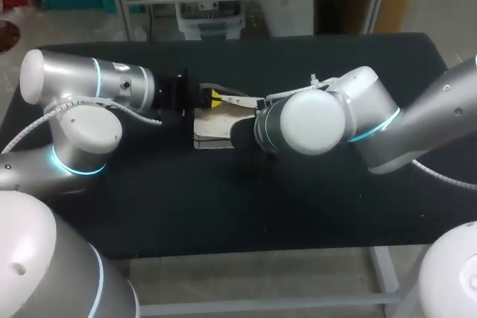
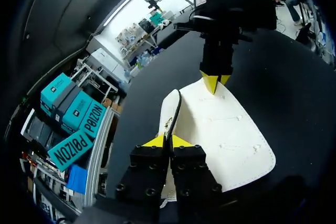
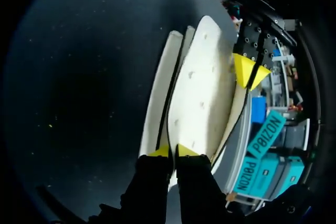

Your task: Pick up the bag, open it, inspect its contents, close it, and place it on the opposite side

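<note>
A cream bag [image 1: 212,130] with a dark zipper line lies on the black table [image 1: 223,206], stretched between my two grippers. My left gripper [image 2: 167,141] is at one end of the bag [image 2: 226,135], its yellow tips pinched together on the zipper edge. It shows in the head view as a yellow tip [image 1: 216,97] at the bag's far edge. My right gripper [image 3: 172,151] is shut on the opposite end of the bag [image 3: 202,87]. In the left wrist view its tips [image 2: 215,81] touch the bag's far end. In the head view the right wrist hides it.
My right arm's elbow [image 1: 313,121] hangs over the middle of the table, beside the bag. The dark tabletop spreads out in front of the bag and to both sides.
</note>
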Robot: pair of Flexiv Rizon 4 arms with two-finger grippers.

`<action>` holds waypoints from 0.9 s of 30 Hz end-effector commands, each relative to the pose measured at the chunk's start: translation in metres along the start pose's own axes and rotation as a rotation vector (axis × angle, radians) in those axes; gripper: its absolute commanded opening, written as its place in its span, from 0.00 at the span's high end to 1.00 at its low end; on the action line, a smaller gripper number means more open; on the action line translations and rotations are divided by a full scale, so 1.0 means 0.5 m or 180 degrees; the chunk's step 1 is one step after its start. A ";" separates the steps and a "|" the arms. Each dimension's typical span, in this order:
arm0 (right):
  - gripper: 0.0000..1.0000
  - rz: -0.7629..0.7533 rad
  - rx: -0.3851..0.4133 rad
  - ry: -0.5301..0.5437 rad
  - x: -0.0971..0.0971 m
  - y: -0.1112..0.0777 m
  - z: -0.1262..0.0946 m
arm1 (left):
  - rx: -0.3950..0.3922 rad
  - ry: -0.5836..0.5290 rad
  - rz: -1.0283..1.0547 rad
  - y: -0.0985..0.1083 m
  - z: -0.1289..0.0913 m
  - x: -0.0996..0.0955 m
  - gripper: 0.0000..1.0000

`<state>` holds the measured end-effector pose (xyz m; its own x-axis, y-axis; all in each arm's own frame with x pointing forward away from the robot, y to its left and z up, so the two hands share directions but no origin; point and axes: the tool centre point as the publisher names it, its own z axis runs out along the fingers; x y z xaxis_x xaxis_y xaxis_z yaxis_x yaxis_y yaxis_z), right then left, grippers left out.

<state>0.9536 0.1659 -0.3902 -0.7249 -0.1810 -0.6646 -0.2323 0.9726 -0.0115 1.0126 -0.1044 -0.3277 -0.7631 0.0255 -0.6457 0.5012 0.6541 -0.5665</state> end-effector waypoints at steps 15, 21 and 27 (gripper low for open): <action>1.00 -0.0004 -0.0003 -0.0013 0.013 -0.001 0.007 | -0.0074 0.0428 -0.0350 0.011 -0.007 0.005 0.13; 1.00 -0.0004 -0.0003 -0.0013 0.013 -0.001 0.007 | -0.0119 0.0450 -0.0271 0.017 0.012 0.020 0.17; 1.00 -0.0004 -0.0003 -0.0013 0.013 -0.001 0.007 | -0.0198 0.0516 -0.0370 0.027 0.049 0.006 0.35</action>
<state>0.9523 0.1654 -0.3916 -0.7249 -0.1818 -0.6644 -0.2322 0.9726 -0.0129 1.0145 -0.1037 -0.3439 -0.8660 0.0592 -0.4964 0.3919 0.6970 -0.6005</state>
